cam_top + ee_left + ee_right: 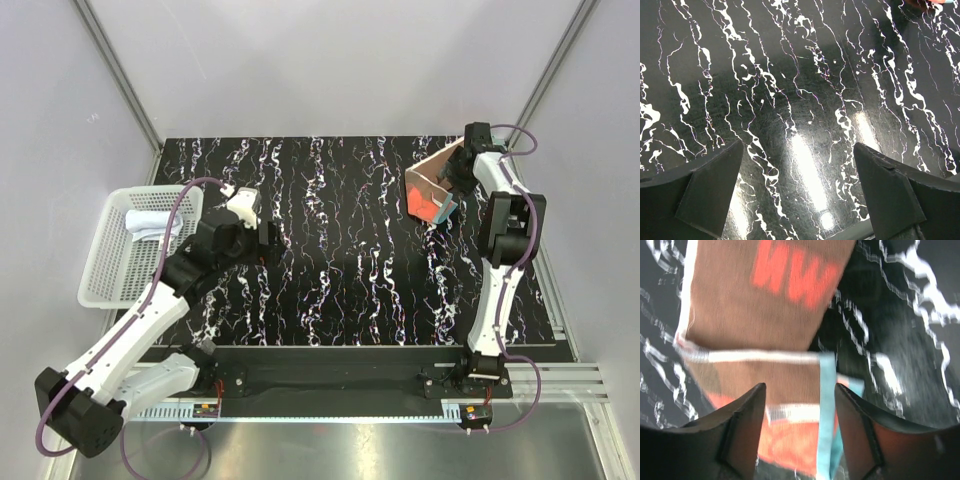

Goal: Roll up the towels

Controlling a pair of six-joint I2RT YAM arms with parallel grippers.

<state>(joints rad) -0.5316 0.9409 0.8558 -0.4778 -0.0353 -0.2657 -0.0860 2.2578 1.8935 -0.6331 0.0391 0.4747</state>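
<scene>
At the tabletop's [330,260] far right corner the right gripper [800,387] straddles the rust-brown towel [755,315], grip unclear; left gripper [797,145] hangs spread.

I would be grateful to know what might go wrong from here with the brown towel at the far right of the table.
1. The right gripper straddles only a narrow strip of the brown towel by its teal edge; it may catch one layer and slip.
2. The left gripper hangs open over bare table, so nothing pins the cloth; it may slide instead of rolling.
3. The towel lies near the table's far right corner and could be dragged off.
</scene>
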